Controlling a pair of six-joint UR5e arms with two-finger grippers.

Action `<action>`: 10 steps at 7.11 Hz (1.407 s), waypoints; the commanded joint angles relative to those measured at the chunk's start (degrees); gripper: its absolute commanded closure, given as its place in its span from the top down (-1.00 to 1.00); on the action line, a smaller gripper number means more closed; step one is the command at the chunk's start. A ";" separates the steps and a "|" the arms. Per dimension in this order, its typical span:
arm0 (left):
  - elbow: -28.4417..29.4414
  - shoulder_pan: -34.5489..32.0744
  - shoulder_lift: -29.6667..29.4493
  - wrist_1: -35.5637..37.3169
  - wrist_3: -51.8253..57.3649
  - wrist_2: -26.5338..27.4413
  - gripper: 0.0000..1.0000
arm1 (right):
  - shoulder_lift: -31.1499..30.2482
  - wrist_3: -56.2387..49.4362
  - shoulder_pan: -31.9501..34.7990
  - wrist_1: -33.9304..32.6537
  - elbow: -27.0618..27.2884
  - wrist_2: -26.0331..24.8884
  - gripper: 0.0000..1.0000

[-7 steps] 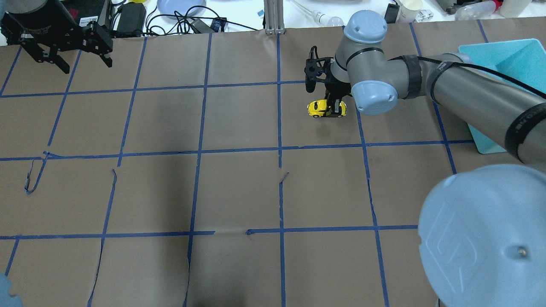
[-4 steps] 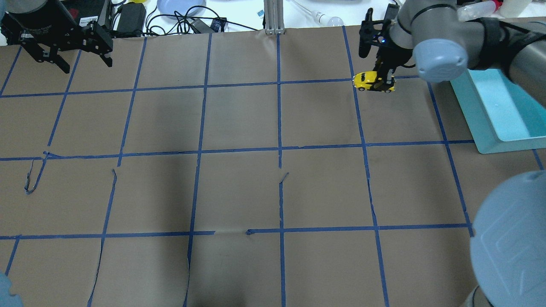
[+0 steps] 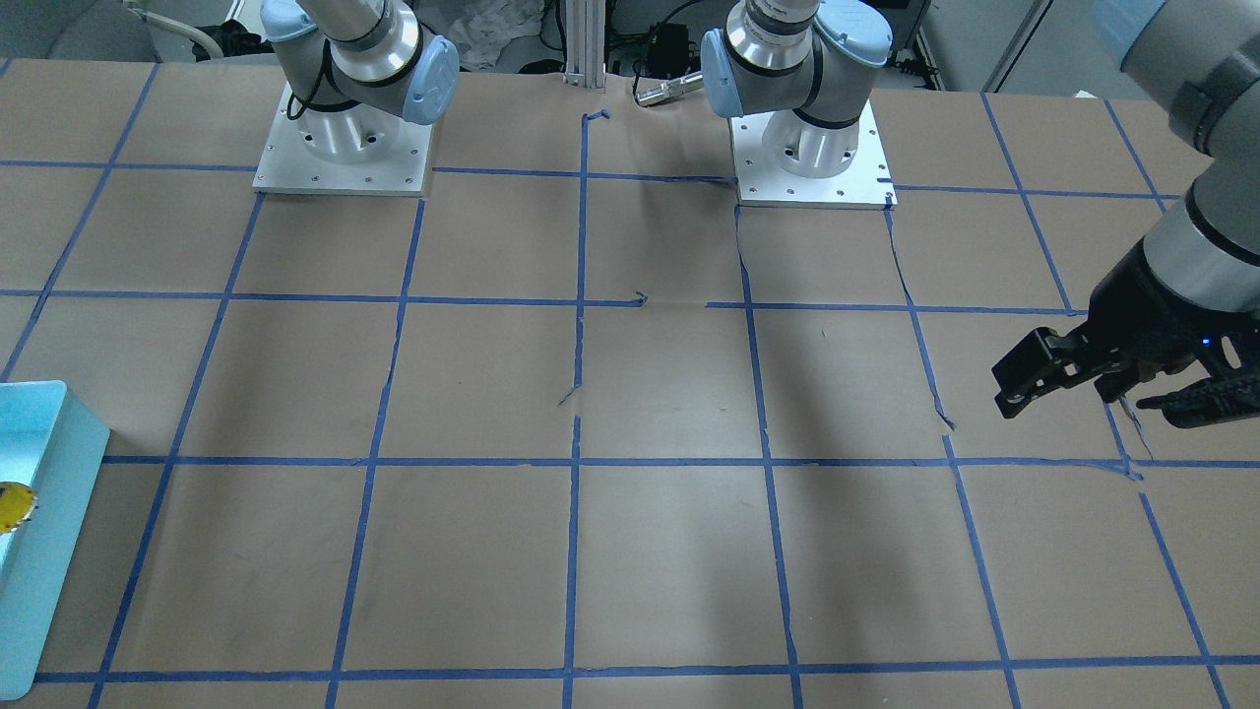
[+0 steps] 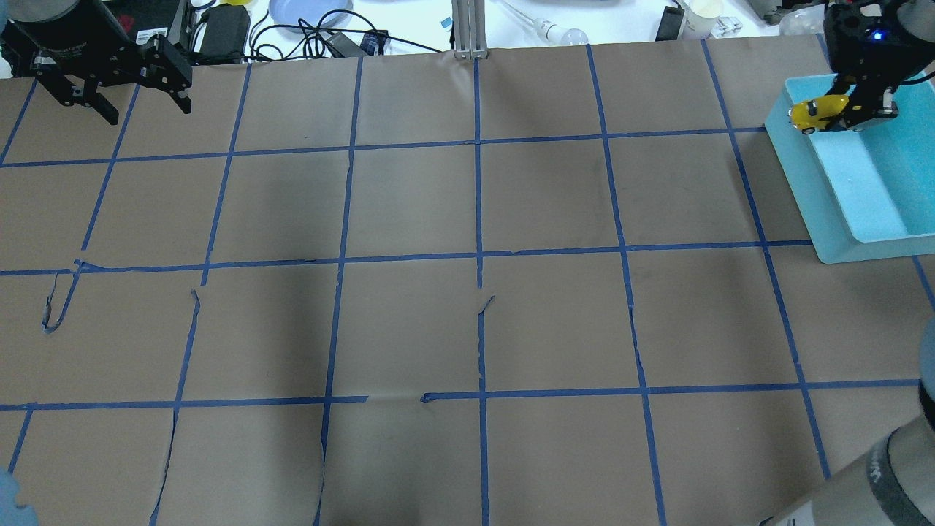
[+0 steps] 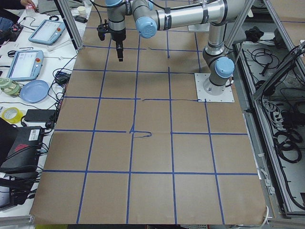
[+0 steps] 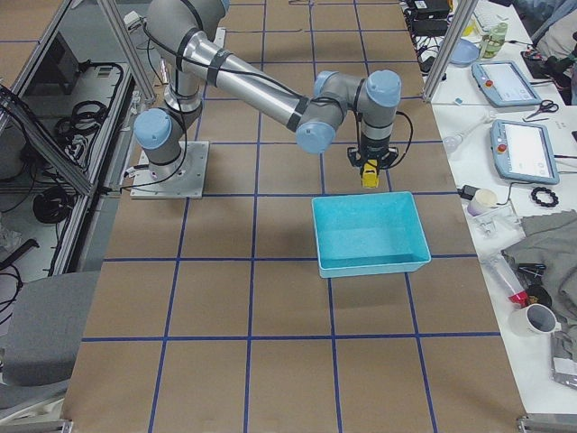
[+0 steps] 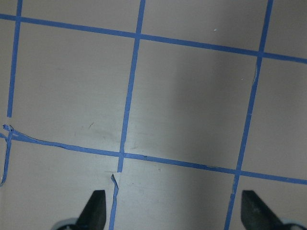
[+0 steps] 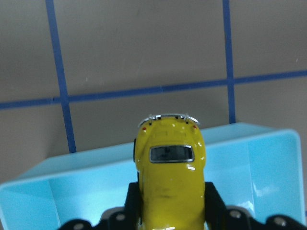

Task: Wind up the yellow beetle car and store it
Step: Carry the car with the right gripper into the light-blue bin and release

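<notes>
The yellow beetle car [image 4: 817,114] is held in my right gripper [image 4: 841,113], which is shut on it, above the far left corner of the light-blue bin [image 4: 807,183]. In the right wrist view the car [image 8: 170,177] sits between the fingers [image 8: 214,201], its end reaching over the bin's wall [image 8: 86,179]. The car also shows in the right side view [image 6: 369,174] beyond the bin's far rim [image 6: 361,198], and at the front view's left edge [image 3: 12,507]. My left gripper [image 4: 146,108] is open and empty, high over the table's far left; its fingertips [image 7: 96,208] stand wide apart.
Cables, a blue plate [image 4: 307,11] and a bulb lie beyond the table's far edge. The brown paper has torn blue tape lines [image 4: 51,307]. The arm bases [image 3: 340,148] stand at the robot's side. My right arm's link [image 4: 876,475] fills the near right corner.
My right gripper has carried the car from the table's middle far part to the right, up over the bin's corner. The left arm has not moved.
</notes>
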 commanded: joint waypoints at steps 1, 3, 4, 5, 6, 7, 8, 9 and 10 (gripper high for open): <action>0.01 0.00 -0.15 0.07 0.00 -0.06 1.00 | 4.93 -5.52 -8.04 -0.70 -0.71 0.42 -1.00; 0.01 0.00 -0.24 0.07 0.00 -0.06 1.00 | 8.89 -13.22 -8.77 -3.94 -0.63 0.87 -1.00; 0.01 0.00 -0.32 0.07 0.00 -0.06 1.00 | 11.34 -15.28 -8.77 -3.96 -0.71 0.87 -1.00; 0.01 0.00 -0.41 0.07 0.00 -0.06 1.00 | 11.72 -17.82 -8.77 -3.96 -0.54 0.87 -1.00; 0.01 0.00 -0.41 0.07 0.00 -0.06 1.00 | 11.81 -19.24 -8.77 -3.96 -0.10 1.22 -1.00; 0.01 0.00 -0.41 0.07 0.00 -0.06 1.00 | 12.07 -20.64 -8.77 -3.96 0.07 4.96 -0.35; 0.10 0.00 -0.76 0.07 0.00 -0.06 1.00 | 11.90 -19.96 -8.77 -3.87 0.16 5.35 0.99; 0.10 -0.26 -0.85 0.07 -0.35 -0.15 1.00 | 10.94 -17.95 -8.77 -3.78 -0.18 5.44 1.00; 0.10 -1.65 -0.68 -0.02 -0.87 -0.07 1.00 | 7.45 -8.45 -8.25 -3.00 -0.01 5.26 1.00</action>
